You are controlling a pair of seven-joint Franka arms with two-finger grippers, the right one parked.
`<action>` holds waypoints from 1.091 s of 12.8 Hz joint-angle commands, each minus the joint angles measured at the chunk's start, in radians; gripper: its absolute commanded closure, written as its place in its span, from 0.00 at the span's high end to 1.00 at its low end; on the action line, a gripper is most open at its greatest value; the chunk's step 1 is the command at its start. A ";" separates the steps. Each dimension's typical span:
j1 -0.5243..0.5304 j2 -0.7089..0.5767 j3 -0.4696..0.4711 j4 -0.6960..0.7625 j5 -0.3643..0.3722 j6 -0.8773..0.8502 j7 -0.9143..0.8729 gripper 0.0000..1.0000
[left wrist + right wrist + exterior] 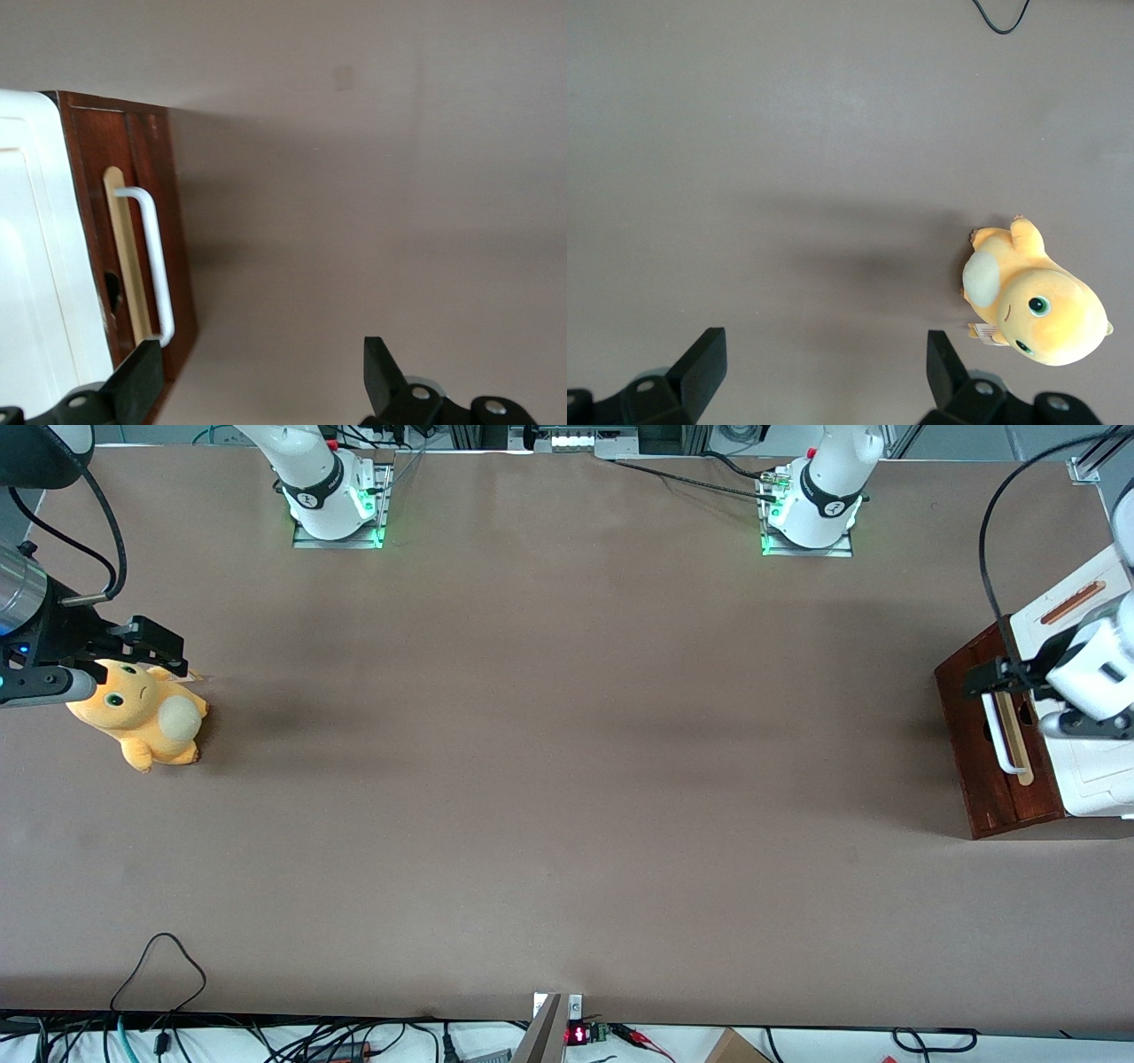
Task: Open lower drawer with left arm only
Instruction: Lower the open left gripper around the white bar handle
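Lower drawer (pixel 992 744) shut | end effector (pixel 990 679) open above white handle (pixel 152 266) | table (pixel 567 779)

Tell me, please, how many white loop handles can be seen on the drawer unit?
1. The white loop handle sits on the dark front of the lower drawer, just below the open gripper. The arm may hide another.

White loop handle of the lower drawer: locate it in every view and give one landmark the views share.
Front view: white loop handle on the dark red-brown drawer front, just below the left arm's gripper.
Left wrist view: handle near one open gripper finger.
Right wrist view: not in it.
Shared landmark: the pale wood strip.
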 commanded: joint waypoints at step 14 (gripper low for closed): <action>-0.091 0.227 -0.157 -0.306 0.968 -0.015 -0.858 0.95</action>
